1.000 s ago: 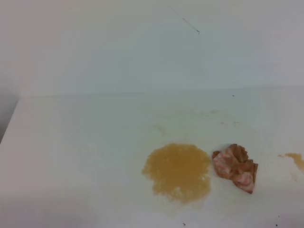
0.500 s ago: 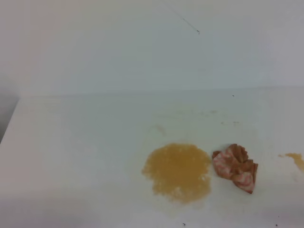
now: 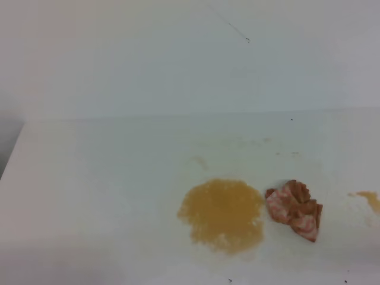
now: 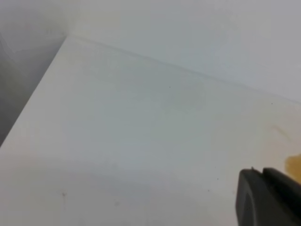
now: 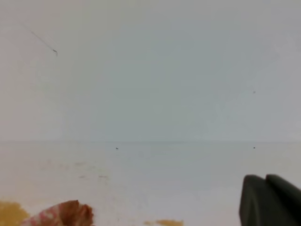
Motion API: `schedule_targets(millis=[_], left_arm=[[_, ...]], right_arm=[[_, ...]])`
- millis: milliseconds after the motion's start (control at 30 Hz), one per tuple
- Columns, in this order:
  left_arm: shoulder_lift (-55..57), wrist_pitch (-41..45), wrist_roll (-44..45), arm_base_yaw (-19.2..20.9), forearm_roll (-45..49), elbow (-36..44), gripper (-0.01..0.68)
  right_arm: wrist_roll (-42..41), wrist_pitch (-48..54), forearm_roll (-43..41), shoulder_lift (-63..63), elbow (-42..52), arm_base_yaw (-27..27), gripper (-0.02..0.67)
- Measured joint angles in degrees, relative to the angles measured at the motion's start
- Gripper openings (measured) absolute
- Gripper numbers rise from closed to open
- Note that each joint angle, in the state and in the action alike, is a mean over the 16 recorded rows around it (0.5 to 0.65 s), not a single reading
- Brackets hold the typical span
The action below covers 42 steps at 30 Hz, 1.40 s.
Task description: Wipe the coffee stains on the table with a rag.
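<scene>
At the lower right corner of each wrist view I see dark fingers: right fingers pressed together, holding nothing; left fingers look together too, but I cannot tell for sure. Nothing has changed over the last second, so wiping is not started. The rag lies just right of the big coffee stain, small spot further right, on the white surface. Overhead shows no arms; the right wrist catches only the rag's top edge.
</scene>
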Motion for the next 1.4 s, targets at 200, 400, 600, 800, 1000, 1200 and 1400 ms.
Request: schedule_targets(millis=[200,400,600,800,1000,1200,1400], left_arm=[[0.0,0.0,0.0,0.0,0.0,0.0,-0.005],[0.0,0.0,0.0,0.0,0.0,0.0,-0.004],[0.0,0.1,0.0,0.0,0.0,0.0,-0.004],[0.0,0.1,0.0,0.0,0.0,0.0,-0.004],[0.0,0.0,0.0,0.0,0.0,0.0,-0.004],[0.0,0.0,0.0,0.0,0.0,0.0,-0.003],[0.0,0.0,0.0,0.0,0.0,0.0,-0.003]], right_arm=[[-0.7,-3.0,0.0,0.0,0.0,0.0,-0.002],[-1.3,-8.7,0.4,0.2,-0.1,0.0,-0.002],[-1.2,-17.4,2.8,0.2,-0.1,0.0,-0.002],[-1.1,-26.8,7.4,0.1,-0.1,0.0,-0.002],[-1.0,-30.8,11.2,0.1,-0.6,0.0,-0.002],[-0.9,-27.2,12.4,0.2,-2.5,0.0,-0.002],[-1.0,-18.6,12.0,0.5,-5.1,0.0,-0.002]])
